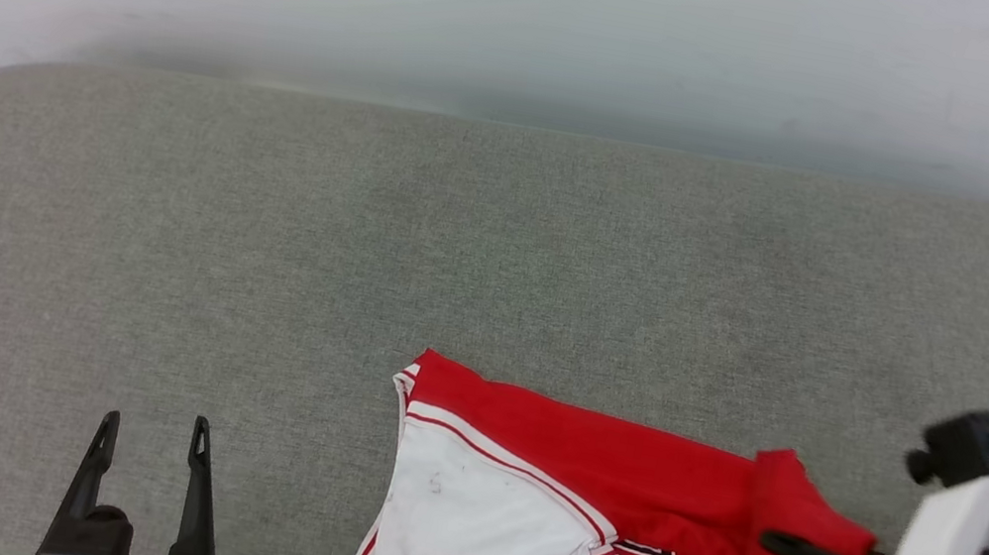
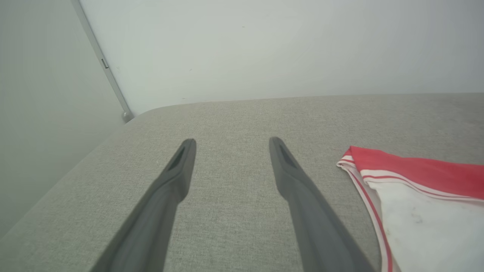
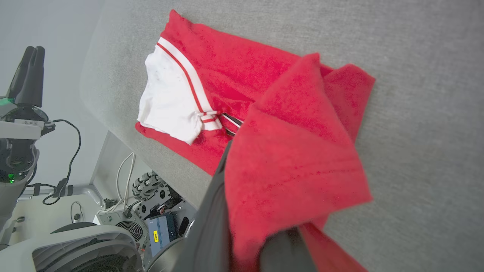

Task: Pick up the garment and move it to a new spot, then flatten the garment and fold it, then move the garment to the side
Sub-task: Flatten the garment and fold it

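Padded top: a grey cloth-covered surface (image 1: 499, 248) runs wide across the head view, with a pale wall (image 1: 539, 14) behind it. In the right wrist view its front edge lies close under the shirt.
Shirt: the red shirt (image 1: 584, 463) lies crumpled and partly doubled over near that front edge, right of the middle. The bottom of the head view cuts off its lower part.
Sleeve: the white sleeve (image 1: 473, 525) lies flat on top, at the end nearer the left claw.
Right claw: the right claw (image 3: 249, 241) pinches a raised fold of red cloth at the shirt's right end, the cloth draped between its two fingers.
Left claw: the left claw (image 1: 154, 424) hovers spread and empty, left of the shirt and touching no cloth.
Risk, edge: so much cloth sits near the front edge that a pull toward the robot would likely drag it off.
Risk, grip: the pinch seems to take one thin fold. A quick lift could let it slip, or raise one layer while the rest trails.
Risk, flattening: folded over from its right end, the shirt will probably lie doubled with the sleeve still on top, which makes smoothing harder.
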